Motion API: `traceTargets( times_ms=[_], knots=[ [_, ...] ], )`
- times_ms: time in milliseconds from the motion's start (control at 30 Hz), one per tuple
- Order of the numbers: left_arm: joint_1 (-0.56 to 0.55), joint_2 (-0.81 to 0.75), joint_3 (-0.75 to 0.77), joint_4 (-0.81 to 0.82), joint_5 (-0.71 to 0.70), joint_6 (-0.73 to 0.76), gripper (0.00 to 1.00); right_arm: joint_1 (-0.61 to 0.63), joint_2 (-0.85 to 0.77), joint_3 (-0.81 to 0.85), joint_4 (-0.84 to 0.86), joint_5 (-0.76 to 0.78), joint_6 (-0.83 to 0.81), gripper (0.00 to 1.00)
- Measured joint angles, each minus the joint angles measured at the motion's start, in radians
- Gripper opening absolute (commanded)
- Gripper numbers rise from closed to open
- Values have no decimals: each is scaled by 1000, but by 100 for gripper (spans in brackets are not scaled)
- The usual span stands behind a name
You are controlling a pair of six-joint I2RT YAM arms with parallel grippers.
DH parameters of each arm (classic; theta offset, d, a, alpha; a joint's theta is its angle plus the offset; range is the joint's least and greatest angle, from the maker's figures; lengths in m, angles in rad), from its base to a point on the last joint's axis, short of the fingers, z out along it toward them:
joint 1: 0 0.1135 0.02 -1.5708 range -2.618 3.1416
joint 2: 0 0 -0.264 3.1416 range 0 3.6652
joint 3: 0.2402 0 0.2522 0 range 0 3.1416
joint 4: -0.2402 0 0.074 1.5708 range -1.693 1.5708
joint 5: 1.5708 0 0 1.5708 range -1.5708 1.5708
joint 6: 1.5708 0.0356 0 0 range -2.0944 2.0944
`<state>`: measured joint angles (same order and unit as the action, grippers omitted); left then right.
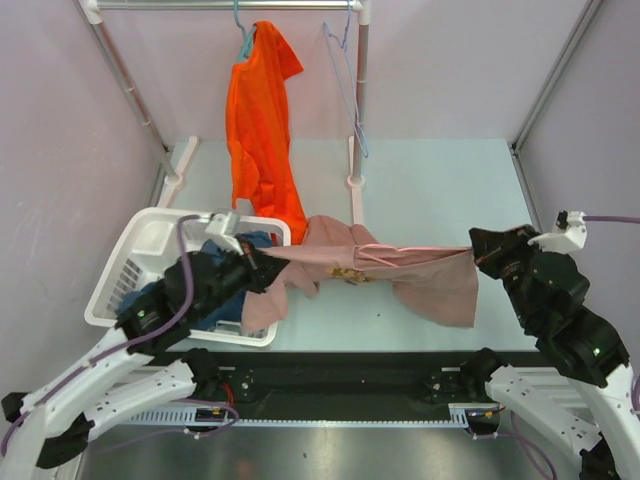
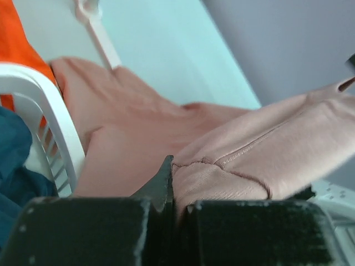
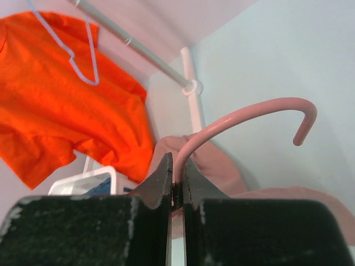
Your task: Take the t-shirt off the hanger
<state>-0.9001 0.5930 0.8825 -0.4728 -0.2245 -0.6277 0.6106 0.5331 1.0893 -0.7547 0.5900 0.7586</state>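
At mid-frame, the left gripper (image 1: pixel 262 260) pinches the dusty-pink fabric t-shirt (image 1: pixel 440 285). The right gripper (image 1: pixel 477 258) clamps the curved pink plastic hanger (image 3: pixel 244 115), its body mostly hidden in cloth.

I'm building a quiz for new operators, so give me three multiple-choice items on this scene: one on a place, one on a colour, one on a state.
1. Where does the white basket stand?
A. on the left side of the table
B. at the table's right edge
C. on the floor

2. What colour is the t-shirt hanging from the rail?
A. green
B. orange
C. black

3. The right gripper is:
A. open over the table
B. shut on the basket's rim
C. shut on the hook of the pink hanger

Answers: 1 A, it sits at the left in the top view; 2 B, it is plainly orange; 3 C, the right wrist view shows the jaws closed on the hook.
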Motion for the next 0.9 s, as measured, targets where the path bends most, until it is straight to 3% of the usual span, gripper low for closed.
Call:
traceTargets(
  times_ms=[200, 367, 467, 567, 600, 667, 700, 900],
  knots=[
    [0, 223, -20, 63, 114, -1, 0, -10, 130, 29, 124, -317, 56, 0],
    [0, 473, 46, 127, 231, 5, 0, 4, 248, -20, 412, -728, 229, 0],
    [0, 613, 129, 148, 273, 15, 0, 11, 267, 23, 389, -801, 217, 0],
    [0, 749, 225, 157, 303, 34, 36, 11, 241, 191, 249, -705, 126, 0],
    [0, 782, 245, 158, 303, 50, 55, 11, 221, 225, 227, -673, 102, 0],
    [-8, 864, 296, 150, 291, 74, 80, 11, 151, 299, 159, -579, 50, 0],
    [-14, 899, 308, 149, 274, 85, 100, 11, 118, 324, 125, -534, 28, 0],
    [-113, 1068, 325, 115, 163, 133, 100, 18, -23, 418, -51, -340, -53, 0]
  ],
)
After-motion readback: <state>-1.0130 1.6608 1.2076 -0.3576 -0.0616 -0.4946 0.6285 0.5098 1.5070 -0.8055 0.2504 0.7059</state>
